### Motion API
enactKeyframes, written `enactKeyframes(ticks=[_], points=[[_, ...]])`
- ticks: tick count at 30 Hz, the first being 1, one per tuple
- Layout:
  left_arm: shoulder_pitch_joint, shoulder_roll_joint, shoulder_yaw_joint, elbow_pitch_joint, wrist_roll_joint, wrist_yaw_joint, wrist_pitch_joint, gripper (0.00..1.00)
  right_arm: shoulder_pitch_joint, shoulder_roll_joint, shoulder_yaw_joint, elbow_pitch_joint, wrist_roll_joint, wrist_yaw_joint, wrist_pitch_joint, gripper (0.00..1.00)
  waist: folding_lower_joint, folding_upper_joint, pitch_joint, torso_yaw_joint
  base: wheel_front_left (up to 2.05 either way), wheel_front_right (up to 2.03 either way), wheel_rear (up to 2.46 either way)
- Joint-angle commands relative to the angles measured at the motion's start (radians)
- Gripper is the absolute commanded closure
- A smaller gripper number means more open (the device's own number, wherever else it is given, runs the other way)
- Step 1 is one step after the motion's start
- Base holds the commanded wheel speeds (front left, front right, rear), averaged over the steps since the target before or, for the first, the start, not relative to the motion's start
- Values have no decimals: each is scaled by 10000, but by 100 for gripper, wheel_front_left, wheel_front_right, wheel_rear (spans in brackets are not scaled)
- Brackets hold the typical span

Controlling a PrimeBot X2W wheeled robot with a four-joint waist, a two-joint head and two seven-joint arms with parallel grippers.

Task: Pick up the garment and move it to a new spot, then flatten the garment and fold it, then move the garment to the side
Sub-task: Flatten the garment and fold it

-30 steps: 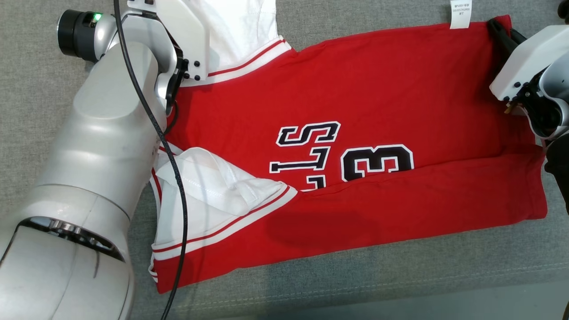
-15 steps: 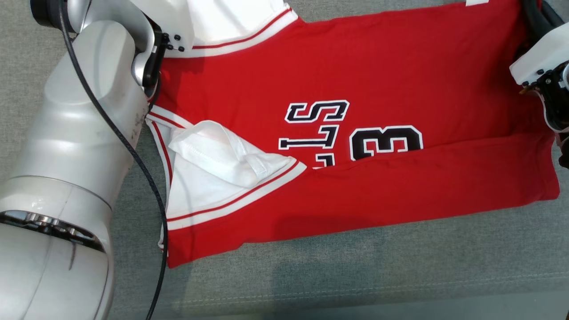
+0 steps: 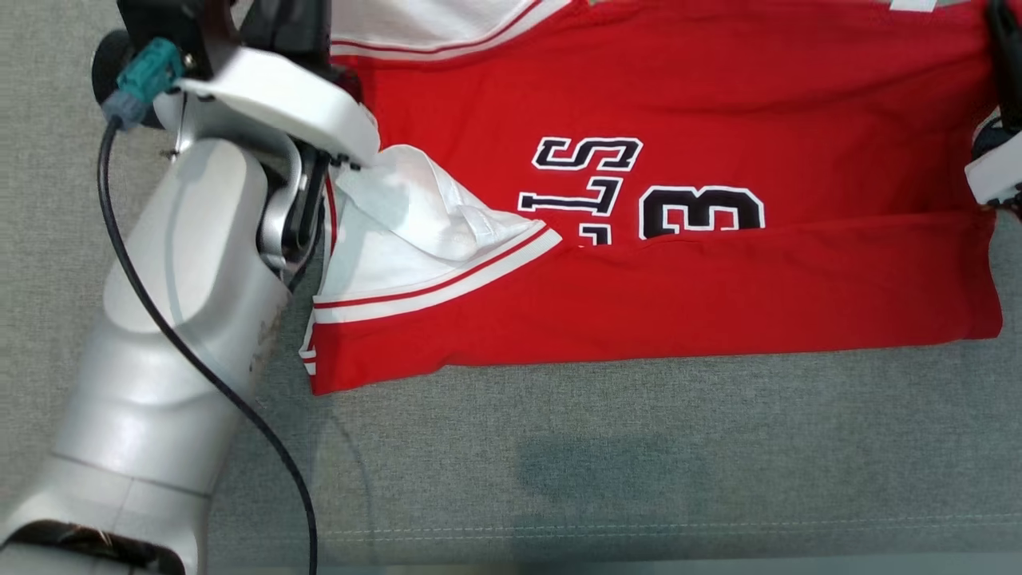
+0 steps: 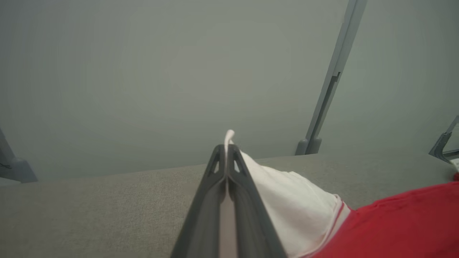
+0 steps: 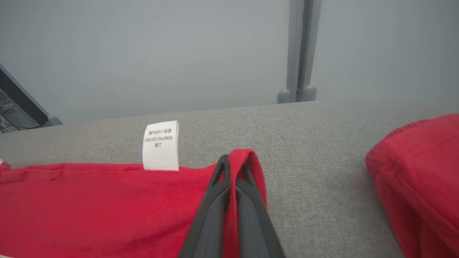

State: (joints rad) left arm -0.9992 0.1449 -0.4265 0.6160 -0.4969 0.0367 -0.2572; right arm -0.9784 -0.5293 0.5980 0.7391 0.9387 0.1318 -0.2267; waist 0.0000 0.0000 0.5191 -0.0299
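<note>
The garment (image 3: pixel 718 112) is a red jersey with white sleeves and black lettering, lying on a grey cloth surface (image 3: pixel 639 463) with its near edge folded over. In the left wrist view my left gripper (image 4: pixel 226 148) is shut on a thin edge of the white sleeve (image 4: pixel 294 200), which pokes out above the fingertips. My right gripper (image 5: pixel 232 161) is shut on the red hem corner, which wraps over its tips, beside a white care label (image 5: pixel 160 145). In the head view my left arm (image 3: pixel 200 279) stands at the jersey's left end and my right wrist housing (image 3: pixel 994 172) at its right end.
The grey surface (image 5: pixel 322 143) runs to a far edge, with a pale wall and a grey upright post (image 5: pixel 299 53) behind it. Another red fold of cloth (image 5: pixel 423 179) lies to the right of my right gripper. Open grey surface lies on the near side of the jersey.
The jersey has slid toward the far side, so it sits higher in the picture. My left wrist has tipped back toward the near side, above the sleeve end. The near white sleeve looks more bunched.
</note>
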Motion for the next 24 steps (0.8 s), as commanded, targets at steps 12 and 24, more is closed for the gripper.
enactKeyframes(ticks=[12, 24], points=[[3179, 524, 656, -3212, 267, 555, -44, 100, 2299, -1760, 523, -1931, 1233, -11, -72, 100, 0, 0, -790, 339, 0, 0, 0], [6015, 541, 609, -5949, -53, 1624, 485, 100, 3553, -2197, 381, -2448, 1662, -11, 7, 100, 0, 0, -1204, 470, 0, 0, 0]])
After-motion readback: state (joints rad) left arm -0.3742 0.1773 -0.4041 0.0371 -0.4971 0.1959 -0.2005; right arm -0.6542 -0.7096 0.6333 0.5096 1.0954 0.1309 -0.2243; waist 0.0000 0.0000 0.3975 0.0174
